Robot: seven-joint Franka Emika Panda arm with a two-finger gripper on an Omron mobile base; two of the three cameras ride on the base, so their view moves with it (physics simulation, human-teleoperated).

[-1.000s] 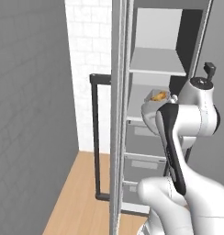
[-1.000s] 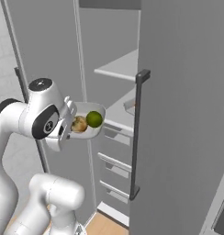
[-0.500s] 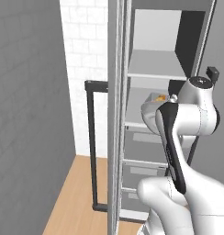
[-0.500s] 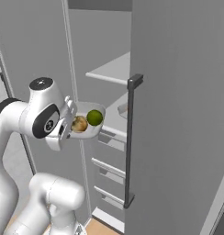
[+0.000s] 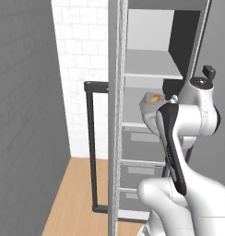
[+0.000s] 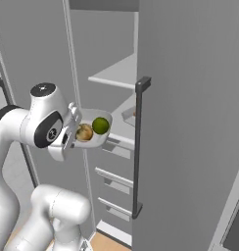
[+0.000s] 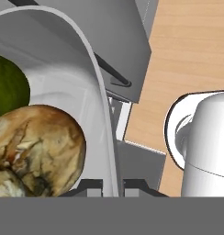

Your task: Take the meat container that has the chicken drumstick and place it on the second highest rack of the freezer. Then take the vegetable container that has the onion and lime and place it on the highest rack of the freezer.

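Observation:
My gripper point(image 6: 72, 133) is shut on the rim of the white vegetable container point(image 6: 103, 139) and holds it level in front of the open freezer point(image 6: 111, 78). The tan onion point(image 6: 84, 132) and the green lime point(image 6: 100, 125) lie in it. In the hand view the container wall point(image 7: 93, 82) runs up between my gripper's point(image 7: 112, 184) tips, with the onion point(image 7: 36, 147) and lime point(image 7: 8, 87) close by. The meat container point(image 5: 148, 102) with the chicken drumstick point(image 5: 154, 97) rests on the second highest rack. The highest rack point(image 5: 151, 69) above it is bare.
The open freezer door point(image 5: 115, 115) stands edge-on at my left, with its dark bar handle point(image 5: 91, 147). A tall grey panel with a dark handle point(image 6: 138, 147) closes off the right. Grey drawers point(image 5: 142, 159) sit below the racks. Wooden floor point(image 5: 77, 193) lies below.
The whole picture has shifted a little, so the base has moved relative to the freezer. The arm keeps its pose and the vegetable container stays in the grip.

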